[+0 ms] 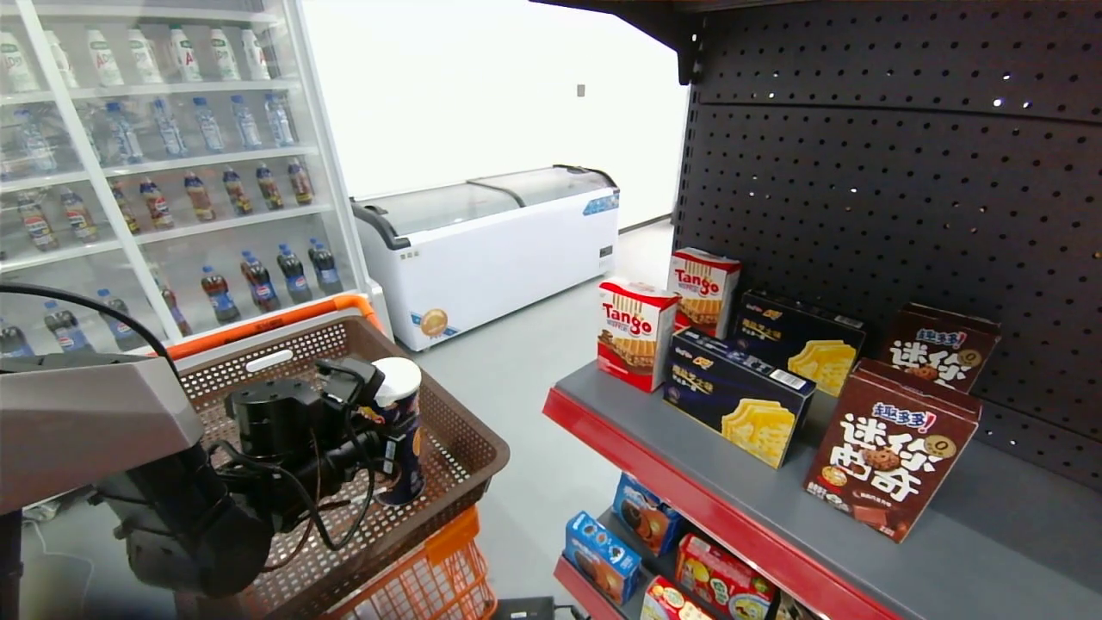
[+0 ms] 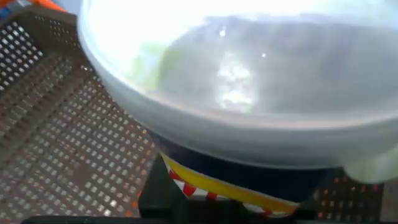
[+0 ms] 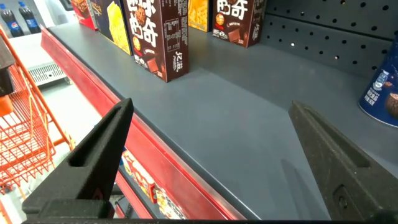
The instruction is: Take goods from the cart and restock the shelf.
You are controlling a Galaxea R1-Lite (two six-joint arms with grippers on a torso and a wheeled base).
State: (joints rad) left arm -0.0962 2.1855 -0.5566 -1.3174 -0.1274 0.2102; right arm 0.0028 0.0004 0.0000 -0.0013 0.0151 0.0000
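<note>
Gripping a dark blue canister [image 1: 401,430] with a white lid, the left jaws are closed around its body at the near left of the scene. The canister stands upright inside the brown perforated basket [image 1: 469,452], which sits on top of an orange wire cart [image 1: 430,577]. Whether its base touches the basket floor cannot be told. From the left wrist, the pale lid [image 2: 236,93] looms close, with the basket's mesh beneath it.

To the right stands the shelf [image 1: 689,448], a flat grey board with a red front edge and a black pegboard [image 1: 904,172] behind. Two red-and-white wafer boxes [image 1: 635,331] stand at its left end, one behind the other. Just to their right are two dark blue boxes [image 1: 739,396], then two brown cookie boxes [image 1: 891,448], each pair also set front to back. The grey surface near the brown boxes is bare. A lower shelf holds blue and red packs [image 1: 603,555].

The right jaws are spread wide and hold nothing, hovering over the bare grey board [image 3: 249,130] to the right of the brown boxes. A blue cup-shaped pack [image 3: 382,93] stands near the pegboard.

Across the grey floor [image 1: 534,362], a white chest freezer [image 1: 491,250] sits against a white wall. A glass-door fridge [image 1: 155,164] full of bottles fills the far left.
</note>
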